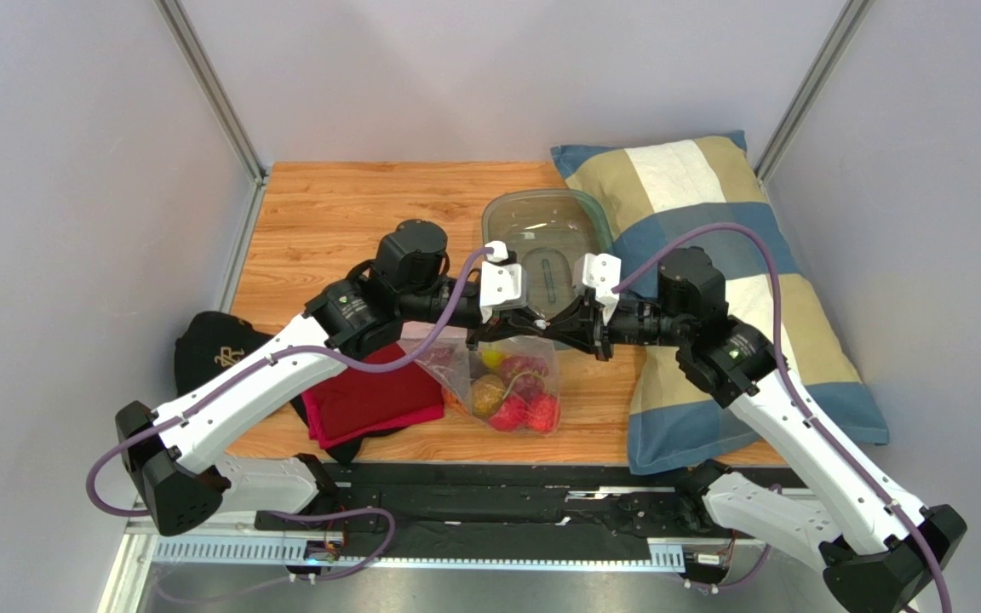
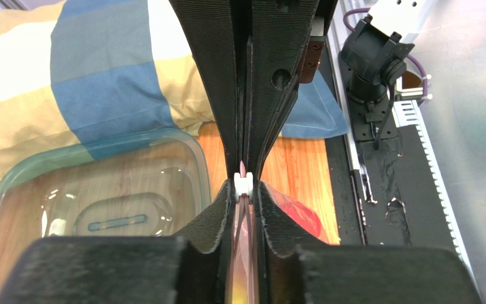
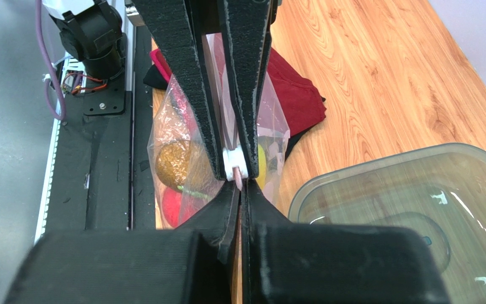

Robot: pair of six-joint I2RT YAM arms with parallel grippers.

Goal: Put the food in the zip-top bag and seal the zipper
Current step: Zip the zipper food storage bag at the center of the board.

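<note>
- I see my left gripper (image 2: pixel 244 201) clenched on the zipper (image 2: pixel 242 266).
- My right gripper (image 3: pixel 240 194) pinches it too.
- Food (image 1: pixel 518 399) sits inside the zip-top bag (image 1: pixel 455 364).

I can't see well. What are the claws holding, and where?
The left claw and right claw pinch the zip-top bag by its pink zipper on top.

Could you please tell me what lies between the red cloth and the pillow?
The zip-top bag, with food inside, is between the red cloth and the pillow. There is bare table on the pillow's side. The top view shows it.
</note>
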